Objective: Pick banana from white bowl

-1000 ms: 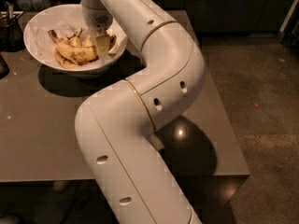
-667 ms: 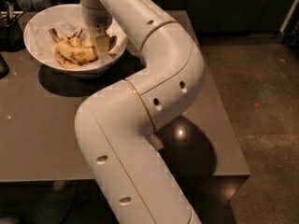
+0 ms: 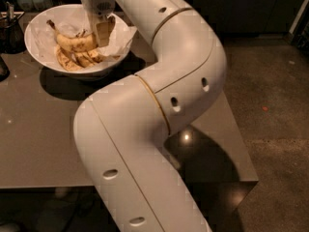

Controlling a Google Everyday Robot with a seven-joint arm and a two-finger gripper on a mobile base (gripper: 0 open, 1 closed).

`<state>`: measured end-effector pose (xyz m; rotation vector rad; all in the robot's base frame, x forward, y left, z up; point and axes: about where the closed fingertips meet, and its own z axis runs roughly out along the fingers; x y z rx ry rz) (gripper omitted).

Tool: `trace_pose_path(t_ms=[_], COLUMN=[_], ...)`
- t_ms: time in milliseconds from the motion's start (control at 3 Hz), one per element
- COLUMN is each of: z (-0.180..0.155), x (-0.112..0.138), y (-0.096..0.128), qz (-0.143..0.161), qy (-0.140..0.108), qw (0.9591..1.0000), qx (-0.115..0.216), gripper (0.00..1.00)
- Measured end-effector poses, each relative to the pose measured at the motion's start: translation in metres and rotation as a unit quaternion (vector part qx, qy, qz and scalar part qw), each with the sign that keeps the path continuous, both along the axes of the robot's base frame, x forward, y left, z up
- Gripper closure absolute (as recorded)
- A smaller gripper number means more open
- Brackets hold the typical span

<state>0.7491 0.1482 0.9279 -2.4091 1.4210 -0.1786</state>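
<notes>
1. Hovering low inside the white bowl, the end effector sits at the right-hand end of the banana. The arm sweeps in from the right and covers the bowl's far right rim.
2. The banana is being lifted off the shorter bananas, with its dark stem tip pointing up and to the left towards the bowl's rear wall. Its right end runs up against the end effector. The end effector is closed on the fruit.
3. My reading is that the step in hand is the lift, so confirm a firm hold before rising further.
4. A grip this near one end would probably let the long stem side droop and swing. Lift slowly and straight up, so the stem clears the rim without catching.
5. Squeeze gently, because ripe speckled skin is likely soft and bruises or slips under heavy pressure.
6. Watch the crumpled paper and the stubby bananas beneath, as either could snag and be dragged upward.
7. Keep the bowl still on the worktop, and avoid sideways pulls towards the dark holder at the left.
</notes>
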Motion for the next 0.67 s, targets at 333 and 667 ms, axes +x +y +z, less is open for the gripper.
trace_pose_path(t_ms=[333, 667], z=[0.0367, 0.0357], x=[-0.0120, -0.0218], y=[-0.0100, -0.0192], qz=[0.013, 0.010], qy=[-0.044, -0.039], qw=[0.9986, 0.9988], qx=[0.026, 0.027], gripper=[1.00, 1.00])
